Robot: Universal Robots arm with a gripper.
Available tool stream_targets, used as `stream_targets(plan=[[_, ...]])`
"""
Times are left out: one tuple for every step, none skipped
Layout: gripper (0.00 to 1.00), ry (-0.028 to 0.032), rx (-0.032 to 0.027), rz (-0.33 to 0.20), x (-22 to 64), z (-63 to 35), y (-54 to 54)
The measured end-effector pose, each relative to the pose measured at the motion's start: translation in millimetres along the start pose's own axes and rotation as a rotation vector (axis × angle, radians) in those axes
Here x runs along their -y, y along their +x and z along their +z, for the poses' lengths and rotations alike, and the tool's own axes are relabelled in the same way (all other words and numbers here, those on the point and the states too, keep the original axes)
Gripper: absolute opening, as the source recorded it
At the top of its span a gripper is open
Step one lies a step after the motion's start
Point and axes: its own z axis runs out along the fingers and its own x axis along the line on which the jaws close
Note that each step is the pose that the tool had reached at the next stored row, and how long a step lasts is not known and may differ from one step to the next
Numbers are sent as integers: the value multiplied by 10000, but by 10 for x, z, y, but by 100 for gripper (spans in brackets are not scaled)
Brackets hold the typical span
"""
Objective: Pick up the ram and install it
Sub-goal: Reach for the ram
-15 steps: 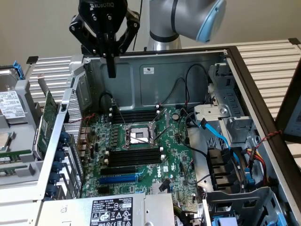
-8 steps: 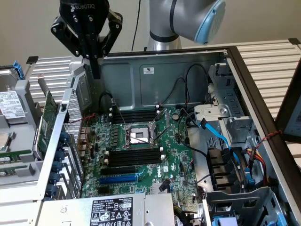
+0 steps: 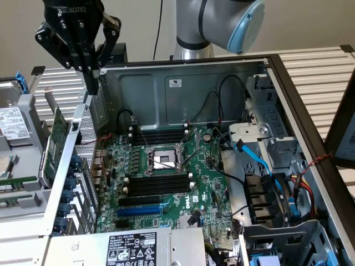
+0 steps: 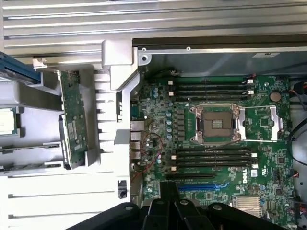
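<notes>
Holds the hand [image 3: 93, 83] shut and empty above the case wall [image 3: 84, 132], with the ram [image 3: 54, 145] on edge outside it, lower toward the exterior view's left, crosswise to that wall.

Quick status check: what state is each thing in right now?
gripper: shut, holding nothing, raised over the case's edge.
ram: standing on edge outside the case, not held.
memory slots: empty.
CPU socket: uncovered, no cooler.
case: side open.

Closed pincer [image 4: 169, 190], exposed motherboard [image 4: 216, 144]
</notes>
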Motion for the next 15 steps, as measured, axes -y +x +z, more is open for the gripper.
stream_targets(plan=[[11,0,0,-1,3,0,42],[11,1,0,-2,7,-1,91],[11,1,0,-1,10,-1,136],[11,2,0,0,13,-2,181],[11,3,0,0,16,-2,227],[11,4,0,-1,20,-3,272],[11,4,0,-2,23,-3,316],[11,5,1,-1,26,-3,361],[11,6,0,-1,29,-4,406],[11,8,0,0,32,-4,451],[11,8,1,-1,36,-4,496],[11,8,1,-2,39,-4,542],[11,8,1,-2,42,-5,587],[11,9,1,-1,45,-6,633],[11,9,0,0,48,-7,678]])
